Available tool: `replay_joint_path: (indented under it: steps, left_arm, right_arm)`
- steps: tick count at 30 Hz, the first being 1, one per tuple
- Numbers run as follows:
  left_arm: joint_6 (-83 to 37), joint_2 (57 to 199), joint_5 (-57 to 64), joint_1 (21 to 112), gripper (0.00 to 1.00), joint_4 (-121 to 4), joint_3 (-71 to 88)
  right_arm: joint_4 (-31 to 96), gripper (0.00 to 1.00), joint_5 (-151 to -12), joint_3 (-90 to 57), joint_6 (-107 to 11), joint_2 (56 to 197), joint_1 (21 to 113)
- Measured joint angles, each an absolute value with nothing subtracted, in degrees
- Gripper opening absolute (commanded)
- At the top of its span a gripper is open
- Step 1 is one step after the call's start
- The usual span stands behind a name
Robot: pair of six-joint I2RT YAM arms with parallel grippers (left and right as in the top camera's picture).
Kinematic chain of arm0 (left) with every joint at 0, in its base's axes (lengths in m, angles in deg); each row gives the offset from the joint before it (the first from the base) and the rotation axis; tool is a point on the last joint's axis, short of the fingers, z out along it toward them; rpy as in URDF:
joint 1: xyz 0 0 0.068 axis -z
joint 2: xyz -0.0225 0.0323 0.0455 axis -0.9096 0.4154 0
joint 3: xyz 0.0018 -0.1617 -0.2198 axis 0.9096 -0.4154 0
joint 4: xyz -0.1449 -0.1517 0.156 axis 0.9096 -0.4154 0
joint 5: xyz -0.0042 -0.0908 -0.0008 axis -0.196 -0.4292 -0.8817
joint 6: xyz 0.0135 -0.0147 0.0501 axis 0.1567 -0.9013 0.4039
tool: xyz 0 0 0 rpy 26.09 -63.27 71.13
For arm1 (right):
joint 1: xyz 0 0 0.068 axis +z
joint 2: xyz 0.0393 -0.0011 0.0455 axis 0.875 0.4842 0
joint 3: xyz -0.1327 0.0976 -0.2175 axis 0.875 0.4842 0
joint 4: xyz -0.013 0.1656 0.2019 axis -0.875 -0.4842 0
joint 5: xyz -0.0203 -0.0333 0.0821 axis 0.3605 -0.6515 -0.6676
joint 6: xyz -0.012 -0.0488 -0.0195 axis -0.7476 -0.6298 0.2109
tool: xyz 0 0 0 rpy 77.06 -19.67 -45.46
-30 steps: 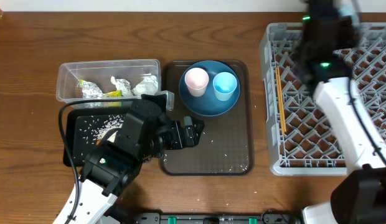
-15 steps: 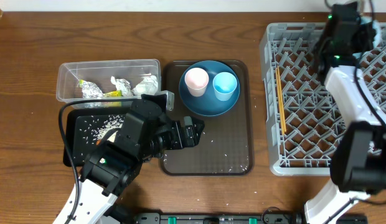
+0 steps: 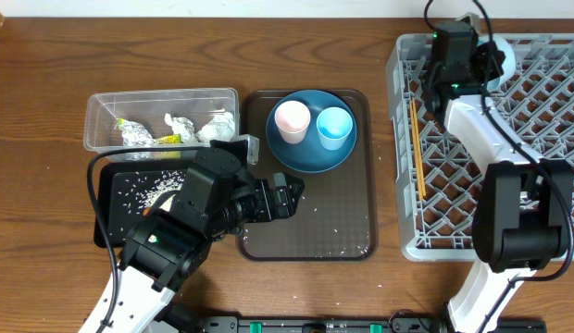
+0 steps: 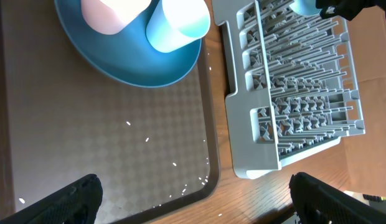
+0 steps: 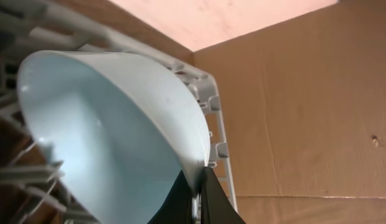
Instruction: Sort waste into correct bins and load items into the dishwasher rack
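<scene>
1. Dishwasher rack [image 3: 444,194] stands at the table's right.
2. Blue plate [image 3: 305,154] rests on the brown tray [image 3: 333,217].
3. Pale bowl [image 5: 112,143] tilts at the rack's far edge, with the right gripper [image 5: 194,186] pinching its rim.
4. Left gripper [image 4: 193,186] hangs over the tray, jaws spread wide and empty.

Lower half of tray [image 3: 338,222] open ahead of my left tool [image 3: 289,197]; blue plate [image 3: 310,162] with two cups [image 3: 292,118] blocks upper half. Narrow counter [image 3: 383,185] gap beside rack [image 3: 405,213].
</scene>
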State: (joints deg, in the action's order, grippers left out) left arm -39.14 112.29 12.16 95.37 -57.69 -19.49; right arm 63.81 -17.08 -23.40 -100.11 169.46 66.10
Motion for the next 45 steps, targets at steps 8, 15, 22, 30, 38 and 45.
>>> replay_joint_path:
  steps: [8, 15, 22, 30, 38, 45]
  left_arm:
    - [-39.1, 112.3, 12.2, 95.4, 0.98, -57.7, -19.5]
    - [-39.1, 112.3, 12.2, 95.4, 0.99, -57.7, -19.5]
    - [-39.1, 112.3, 12.2, 95.4, 0.98, -57.7, -19.5]
    - [-39.1, 112.3, 12.2, 95.4, 0.98, -57.7, -19.5]
    - [-39.1, 112.3, 12.2, 95.4, 0.98, -57.7, -19.5]
    - [-39.1, 112.3, 12.2, 95.4, 0.98, -57.7, -19.5]
  right_arm:
    - [56.1, 0.13, -16.1, -23.4, -99.9, 169.5, 69.2]
    - [54.1, 0.20, -17.4, -23.4, -100.3, 169.5, 74.4]
    - [53.0, 0.33, -17.6, -23.4, -100.2, 169.5, 78.6]
    - [51.2, 0.56, -17.9, -23.4, -95.5, 169.0, 80.4]
    - [40.1, 0.62, -33.1, -23.3, -84.5, 155.4, 79.5]
    - [30.3, 0.75, -59.7, -23.4, -71.4, 139.8, 72.8]
